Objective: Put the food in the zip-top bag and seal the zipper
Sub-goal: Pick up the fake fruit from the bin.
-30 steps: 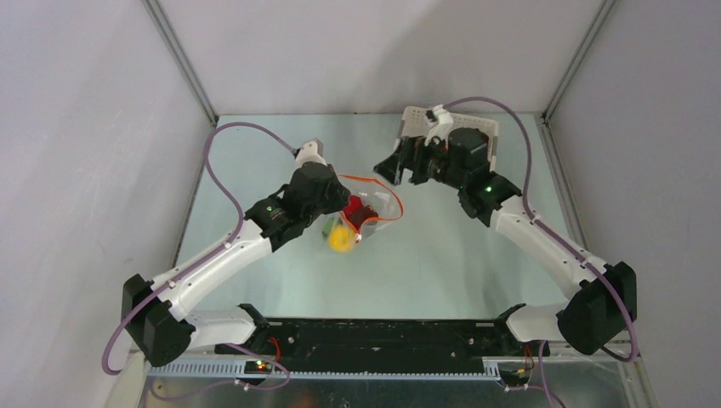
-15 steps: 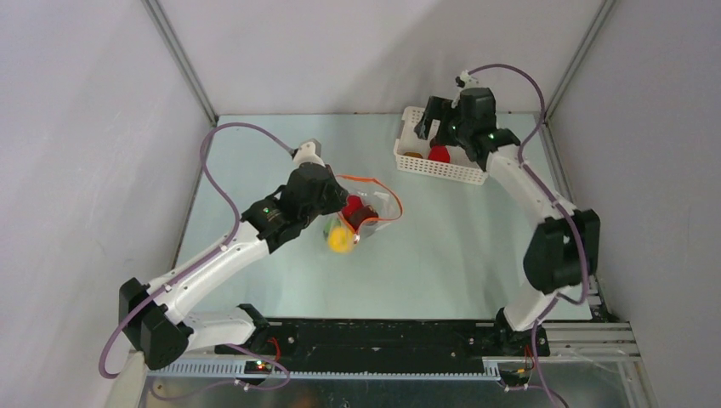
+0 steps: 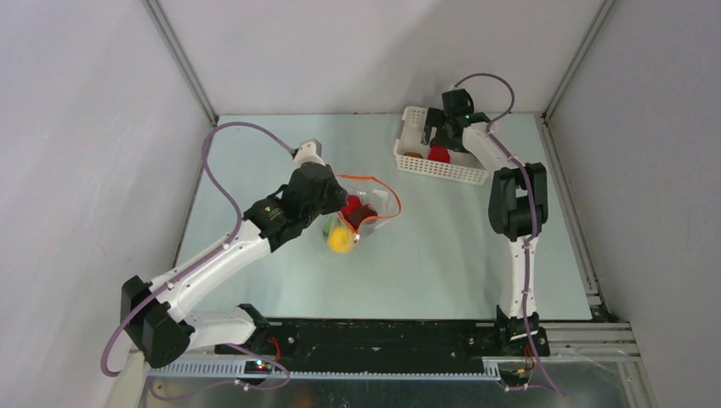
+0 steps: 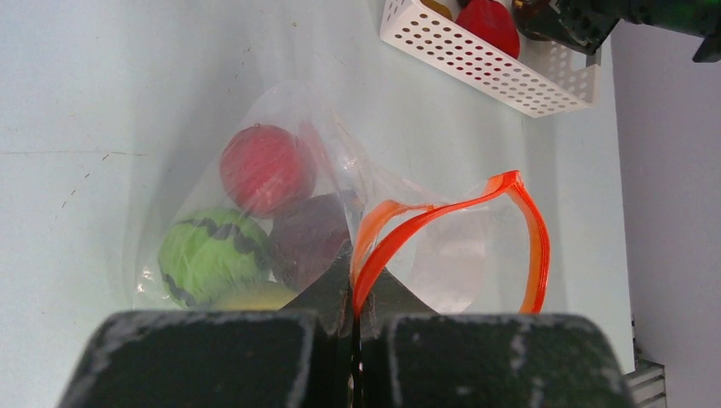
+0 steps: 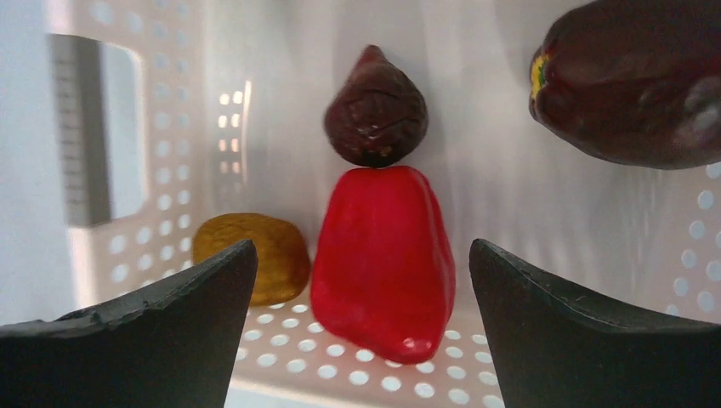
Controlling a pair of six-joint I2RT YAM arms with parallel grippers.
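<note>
Some food (image 4: pixel 268 166) bagged; our left gripper (image 4: pixel 354 293) clamps the bag's (image 4: pixel 442 255) open zipper (image 4: pixel 510 195), right gripper (image 5: pixel 361 255) gapes over basket (image 4: pixel 476 64) leftovers.

I'm checking all three feeds now: nothing readable, no lettering, label or number on the bag (image 4: pixel 451 255) or the basket (image 4: pixel 493 68).

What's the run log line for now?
left gripper shut on zipper | right gripper open over red food in basket | bag unsealed
</note>
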